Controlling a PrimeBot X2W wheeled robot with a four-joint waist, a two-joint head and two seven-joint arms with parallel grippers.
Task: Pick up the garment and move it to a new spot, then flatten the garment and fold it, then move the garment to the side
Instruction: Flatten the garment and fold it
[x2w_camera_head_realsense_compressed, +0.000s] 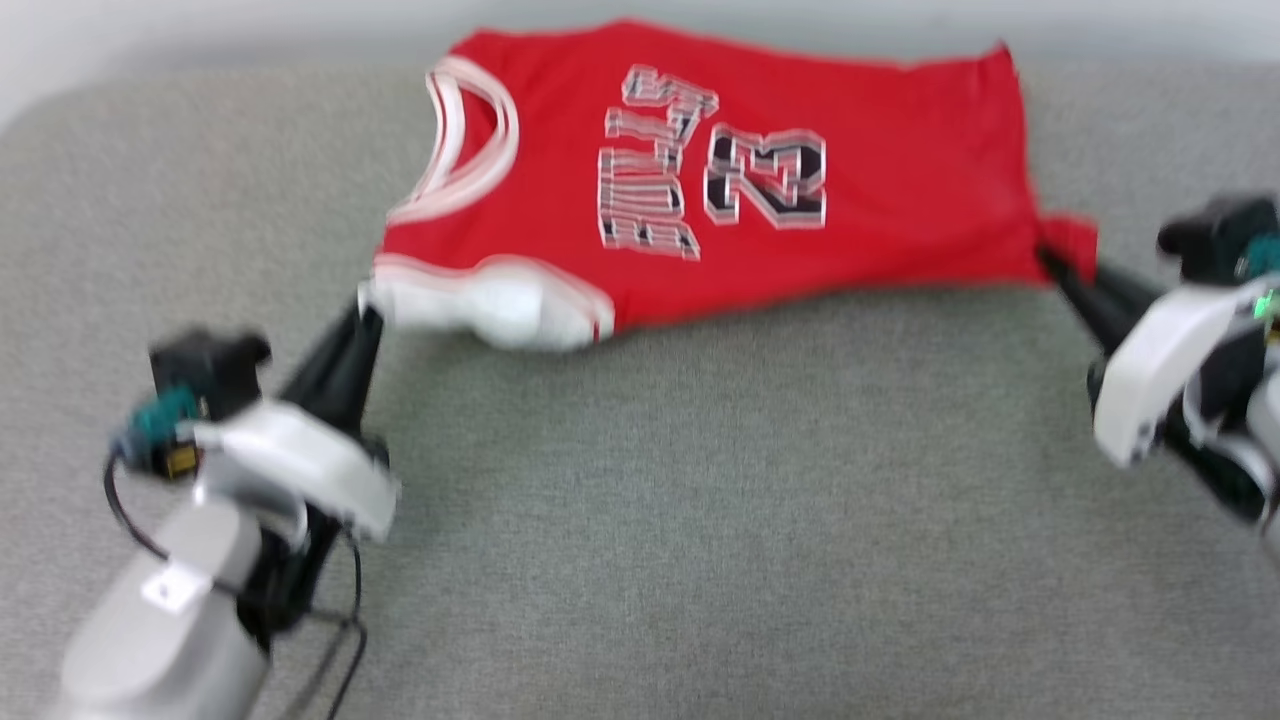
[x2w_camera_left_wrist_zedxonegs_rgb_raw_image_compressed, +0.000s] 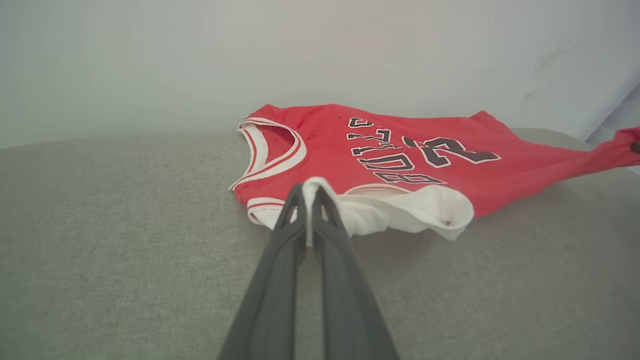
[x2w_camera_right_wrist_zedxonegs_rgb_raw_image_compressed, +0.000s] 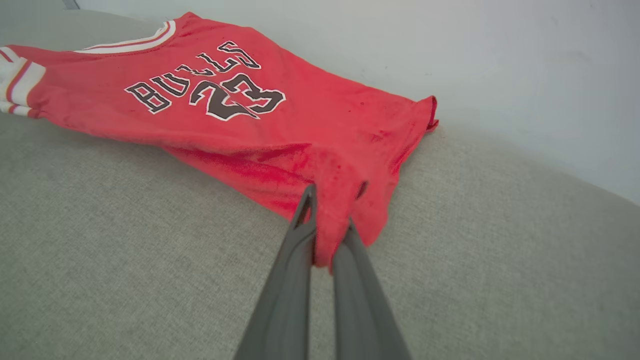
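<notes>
1. Nearest, at the lower left, the pale left forearm (x2w_camera_head_realsense_compressed: 170, 620) reaches up across a tabletop (x2w_camera_head_realsense_compressed: 700, 520) covered in grey cloth
2. Left pincer (x2w_camera_head_realsense_compressed: 365, 318) is clamped on the edge of the white sleeve (x2w_camera_head_realsense_compressed: 500, 312). The left wrist view shows a thin fold of white cloth pinched between its two dark fingers (x2w_camera_left_wrist_zedxonegs_rgb_raw_image_compressed: 295, 220)
3. Garment (x2w_camera_head_realsense_compressed: 880, 180): a red jersey with black, white-outlined lettering and the number 23. It lies face up toward the far edge of the tabletop, with the collar at the left and the hem at the right. It is drawn out between the two pincers, and its near edge looks slightly lifted, though the head view is blurred
4. Right pincer (x2w_camera_head_realsense_compressed: 1050, 262) is clamped on the red hem corner (x2w_camera_head_realsense_compressed: 1072, 240), which bunches around its closed fingers (x2w_camera_right_wrist_zedxonegs_rgb_raw_image_compressed: 300, 235) in the right wrist view
5. Handling, as a judgement: the jersey looks light, thin and limp, so it would likely sag and crease wherever it is unsupported. It could also slide out of a narrow pinch if tugged hard. The stitched edges look like the firmest places to hold: the sleeve hem, the shoulder seam and the bottom corners. Two holds set well apart should keep it flat
</notes>
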